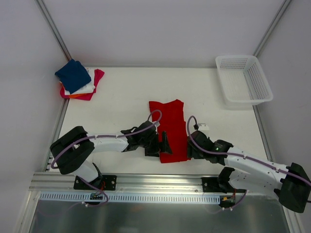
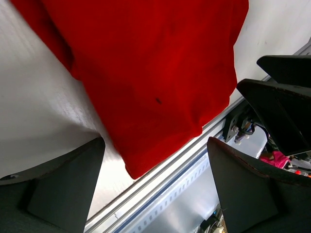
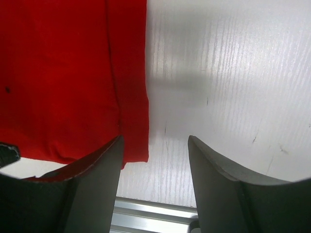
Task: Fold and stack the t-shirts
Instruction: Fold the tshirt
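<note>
Top external view: red t-shirt [image 1: 170, 127] flat on the bench [image 1: 121, 99], folded to a long narrow strip, directly between the two hands. Left hand [image 1: 162, 144] just left of the strip's near end, fingers spread wide, gripping nothing. Right hand [image 1: 189, 144] just right of the same end, fingers parted, likewise gripping nothing. Small white patch at the right hand; too small to tell what it is or read anything on it.

Far ahead and to the left of the left hand, at the bench's back corner: pile of folded tees, navy tee [image 1: 73, 75] on top, white tee [image 1: 88, 86] under it, magenta tee [image 1: 98, 76] and a sliver of orange tee [image 1: 73, 96] lower down. Far ahead and to the right of the right hand: white mesh basket [image 1: 235, 57].

Left wrist view: fingers [image 2: 68, 184] wide apart, red cloth's near corner in the gap between them, metal rail [image 2: 165, 177] just beyond it. Small dark speck [image 2: 158, 101] on the cloth ahead of the fingertips; mark or lint, cannot tell.

Right wrist view: the shirt's near right corner and bare bench in the gap between the fingers; own left finger [image 3: 92, 184] overlapping the shirt's near edge, touching or just above, cannot tell.
</note>
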You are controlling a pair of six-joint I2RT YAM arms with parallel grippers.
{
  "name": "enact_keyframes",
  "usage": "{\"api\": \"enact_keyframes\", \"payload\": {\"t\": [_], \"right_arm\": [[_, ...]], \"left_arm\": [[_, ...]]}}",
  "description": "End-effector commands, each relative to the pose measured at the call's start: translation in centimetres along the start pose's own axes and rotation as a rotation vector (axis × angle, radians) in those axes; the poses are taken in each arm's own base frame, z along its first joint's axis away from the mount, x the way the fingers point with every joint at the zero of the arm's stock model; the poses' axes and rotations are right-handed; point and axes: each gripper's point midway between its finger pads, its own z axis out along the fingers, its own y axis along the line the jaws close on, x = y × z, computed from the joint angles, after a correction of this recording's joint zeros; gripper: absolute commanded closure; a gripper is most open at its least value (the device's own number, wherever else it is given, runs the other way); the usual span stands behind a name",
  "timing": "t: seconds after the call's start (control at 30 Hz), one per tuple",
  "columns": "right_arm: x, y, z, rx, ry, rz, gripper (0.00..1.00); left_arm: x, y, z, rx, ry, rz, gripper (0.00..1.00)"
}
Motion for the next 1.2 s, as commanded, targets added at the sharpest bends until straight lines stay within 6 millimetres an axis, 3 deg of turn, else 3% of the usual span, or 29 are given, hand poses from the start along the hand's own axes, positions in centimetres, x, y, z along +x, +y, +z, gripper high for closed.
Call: {"api": "enact_keyframes", "payload": {"t": [0.0, 0.43, 0.57, 0.67, 0.93, 1.17], "right_arm": [[0.2, 0.6, 0.3, -0.014, 0.006, 0.017, 0.41], [0.8, 3.5, 1.2, -0.059, 0.027, -0.012, 0.41], [0.6, 4.0, 1.0, -0.062, 0.021, -0.017, 0.41], [0.6, 4.1, 0.9, -0.061, 0.02, -0.024, 0.41], [-0.9, 3.1, -0.8, -0.03, -0.041, -0.029, 0.41], [-1.3, 3.2, -1.6, -0.047, -0.052, -0.023, 0.41]], "left_arm": [[1.9, 1.7, 0.4, -0.067, 0.029, -0.027, 0.11], [4.9, 3.0, -0.2, -0.098, 0.049, -0.058, 0.11], [5.0, 3.2, -0.2, -0.104, 0.047, -0.058, 0.13], [4.9, 3.0, 0.0, -0.104, 0.049, -0.055, 0.19], [4.6, 3.8, -0.8, -0.138, 0.019, -0.048, 0.17], [4.6, 4.2, -1.4, -0.148, 0.001, -0.053, 0.17]]}}
